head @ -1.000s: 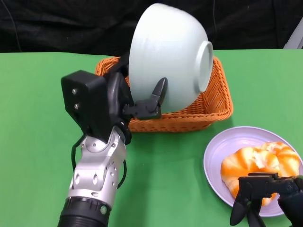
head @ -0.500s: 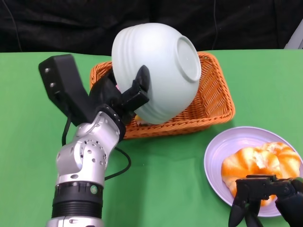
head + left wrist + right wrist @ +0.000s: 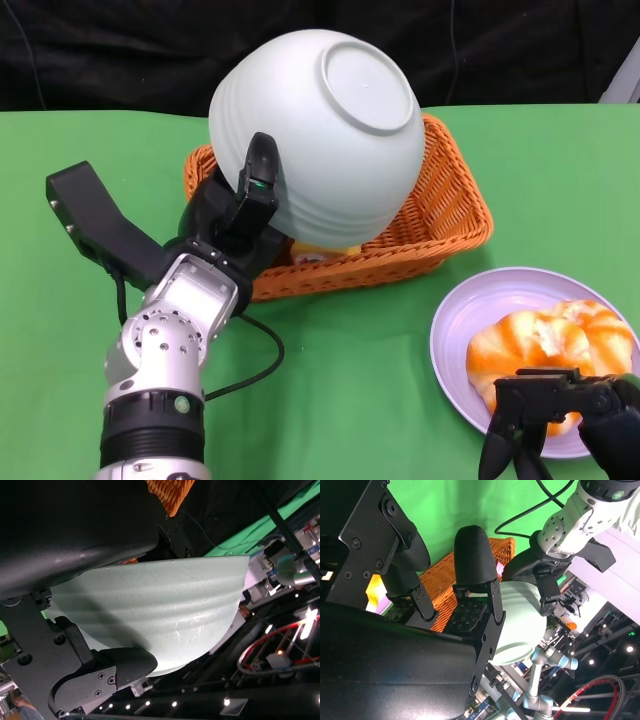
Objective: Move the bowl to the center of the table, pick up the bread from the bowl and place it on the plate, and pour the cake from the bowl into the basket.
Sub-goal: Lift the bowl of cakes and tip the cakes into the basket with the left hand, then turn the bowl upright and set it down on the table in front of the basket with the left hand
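- The left hand (image 3: 243, 205) grips the pale green bowl (image 3: 320, 135), upended above the orange basket (image 3: 455, 215) to tip the cake out.
- The right hand (image 3: 545, 415), fingers apart and holding nothing, hangs beside the bread (image 3: 550, 350) on the lilac plate (image 3: 480, 310).

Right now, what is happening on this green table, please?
The left robot hand holds the pale green bowl upturned over the orange wicker basket, base up, as if pouring. Something yellowish lies in the basket beneath it. The bread is already on the lilac plate, with the right robot hand beside it, holding nothing.
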Motion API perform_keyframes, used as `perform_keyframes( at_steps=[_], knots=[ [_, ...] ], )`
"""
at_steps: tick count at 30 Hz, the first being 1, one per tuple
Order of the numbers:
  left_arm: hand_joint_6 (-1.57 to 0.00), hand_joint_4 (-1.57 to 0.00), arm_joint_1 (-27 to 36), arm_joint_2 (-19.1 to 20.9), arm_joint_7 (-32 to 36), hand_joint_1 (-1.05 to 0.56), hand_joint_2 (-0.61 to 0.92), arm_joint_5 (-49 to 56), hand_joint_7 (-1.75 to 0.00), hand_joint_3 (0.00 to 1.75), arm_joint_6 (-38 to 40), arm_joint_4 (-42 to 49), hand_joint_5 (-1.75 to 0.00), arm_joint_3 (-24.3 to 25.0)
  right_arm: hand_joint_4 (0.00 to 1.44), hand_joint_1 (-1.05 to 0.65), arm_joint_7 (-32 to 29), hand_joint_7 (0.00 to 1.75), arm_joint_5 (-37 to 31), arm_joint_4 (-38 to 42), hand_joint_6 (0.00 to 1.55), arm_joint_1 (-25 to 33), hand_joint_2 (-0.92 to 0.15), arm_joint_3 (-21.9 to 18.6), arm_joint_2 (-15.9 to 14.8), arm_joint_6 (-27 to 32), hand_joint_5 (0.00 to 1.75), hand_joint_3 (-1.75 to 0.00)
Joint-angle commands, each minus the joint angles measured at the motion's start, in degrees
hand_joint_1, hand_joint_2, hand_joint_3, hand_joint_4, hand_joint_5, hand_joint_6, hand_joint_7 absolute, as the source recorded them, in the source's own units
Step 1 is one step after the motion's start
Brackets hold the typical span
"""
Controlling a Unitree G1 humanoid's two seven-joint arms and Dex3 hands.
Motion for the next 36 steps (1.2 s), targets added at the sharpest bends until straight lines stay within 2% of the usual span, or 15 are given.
perform_keyframes(
  at_steps=[1,8,10,14,19,24,29,36],
  knots=[
    [-0.92,-1.14,1.0,-0.6,-3.9,-0.31,0.28,0.7,-1.75,1.66,-2.5,-0.4,-1.75,-1.1,1.09,0.23,-0.3,1.36,0.9,-0.3,1.02,0.3,-0.02,-0.5,-0.5,-0.2,1.68,-1.75],
    [-0.91,-1.11,5.2,2.1,-14.3,-0.21,0.31,8.0,-1.75,1.70,-10.9,-4.4,-1.75,-7.8,1.08,0.24,-0.1,1.35,1.2,-0.2,1.02,0.2,-0.02,-0.8,-0.8,-0.2,1.67,-1.75],
    [-0.93,-1.11,6.8,3.1,-16.3,-0.21,0.27,10.9,-1.71,1.72,-13.7,-5.8,-1.75,-9.8,1.08,0.24,-0.2,1.35,1.3,-0.2,1.01,0.2,-0.02,-0.7,-0.7,-0.3,1.67,-1.75],
    [-0.96,-1.10,9.7,5.0,-17.6,-0.20,0.23,15.9,-1.65,1.71,-17.6,-9.4,-1.75,-13.0,1.08,0.24,-0.2,1.35,1.1,-0.2,1.01,0.1,-0.02,-0.7,-0.7,0.0,1.67,-1.75],
    [-0.96,-1.08,14.1,8.6,-20.1,-0.15,0.28,21.9,-1.62,1.60,-23.4,-14.8,-1.75,-17.0,1.08,0.23,-0.5,1.35,0.5,0.1,1.02,-0.1,-0.02,-0.7,-0.6,-0.1,1.67,-1.75],
    [-0.96,-1.07,15.3,9.6,-20.4,-0.14,0.30,23.4,-1.59,1.56,-25.2,-16.0,-1.75,-18.1,1.09,0.23,-0.6,1.35,0.5,0.3,1.02,-0.2,-0.01,-0.7,-0.6,-0.2,1.66,-1.75],
    [-0.95,-1.04,20.3,16.5,-23.1,-0.08,0.32,33.9,-1.59,1.56,-39.2,-20.2,-1.75,-22.1,1.10,0.22,-1.1,1.35,0.4,0.6,1.02,-0.6,-0.01,-1.0,-0.4,-0.5,1.68,-1.75],
    [-0.95,-1.04,24.1,22.2,-24.6,-0.10,0.38,39.2,-1.62,1.45,-52.2,-20.3,-1.75,-24.5,1.09,0.23,-1.1,1.36,1.0,0.5,1.03,-0.8,-0.01,-1.1,-0.5,-0.3,1.69,-1.75]
  ],
)
